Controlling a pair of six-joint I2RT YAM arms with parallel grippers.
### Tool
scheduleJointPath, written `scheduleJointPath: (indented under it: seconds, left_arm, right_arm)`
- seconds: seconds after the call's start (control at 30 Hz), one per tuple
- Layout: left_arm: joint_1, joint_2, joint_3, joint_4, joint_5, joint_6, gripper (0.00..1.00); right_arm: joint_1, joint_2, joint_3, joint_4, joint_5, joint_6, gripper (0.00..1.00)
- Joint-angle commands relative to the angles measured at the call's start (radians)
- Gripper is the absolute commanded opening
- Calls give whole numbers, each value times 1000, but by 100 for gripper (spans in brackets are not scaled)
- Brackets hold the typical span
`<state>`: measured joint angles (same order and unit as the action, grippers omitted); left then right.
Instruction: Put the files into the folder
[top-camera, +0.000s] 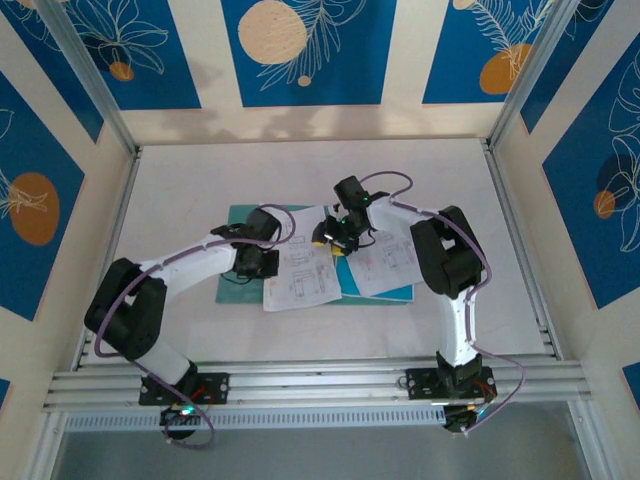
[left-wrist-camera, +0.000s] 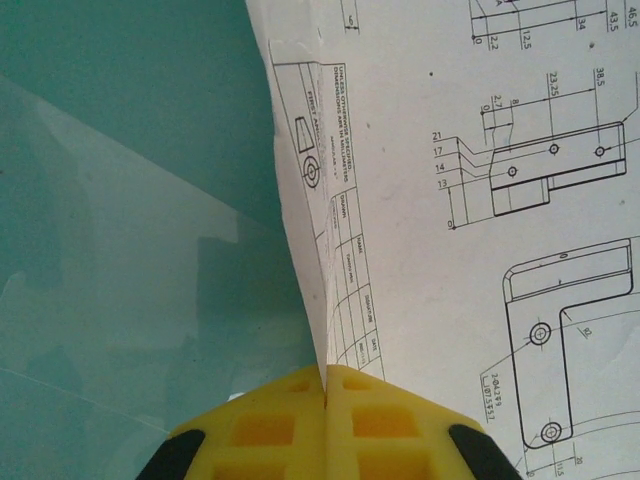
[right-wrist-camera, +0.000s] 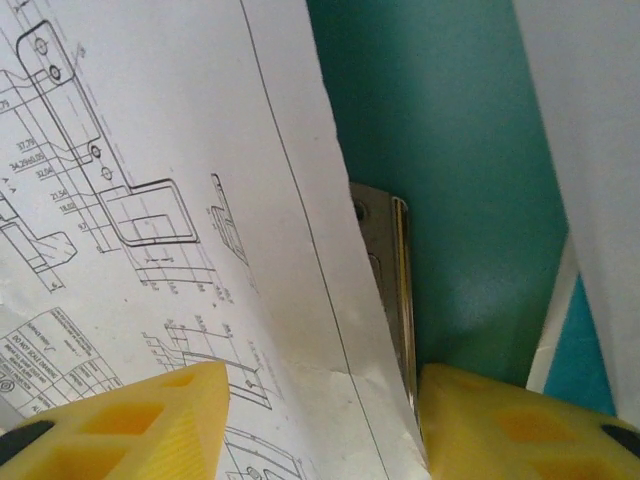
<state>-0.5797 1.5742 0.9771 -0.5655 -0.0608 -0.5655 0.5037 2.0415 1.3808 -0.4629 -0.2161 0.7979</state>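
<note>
the left gripper (left-wrist-camera: 325, 388) is pinching the edge of one white sheet of the files (left-wrist-camera: 480, 200), its yellow fingers (left-wrist-camera: 262, 430) pressing together on the paper above the folder (left-wrist-camera: 140, 90). the right gripper (right-wrist-camera: 320, 410) is standing with its jaws apart, straddling the same sheet's other edge and the metal clip (right-wrist-camera: 385, 285). the folder is lying mid-tabletop (top-camera: 300, 170), with the sheets spreading across it.

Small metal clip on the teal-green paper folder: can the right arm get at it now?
Probably yes: the right arm's open fingers straddle the small metal clip, though a white printed paper sheet partly covers it and might get pinched too.
</note>
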Motion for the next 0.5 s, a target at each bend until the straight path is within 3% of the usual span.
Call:
scheduleJointPath:
  seconds: [0.0,0.47]
  left_arm:
    - [12,9,31,-20,-5,18,0]
    - [11,18,18,-2,-9,8,0]
  right_arm:
    - [7,-63,-20,4,-67,23,53]
    - [34,-173,-157,74,-159,60,48]
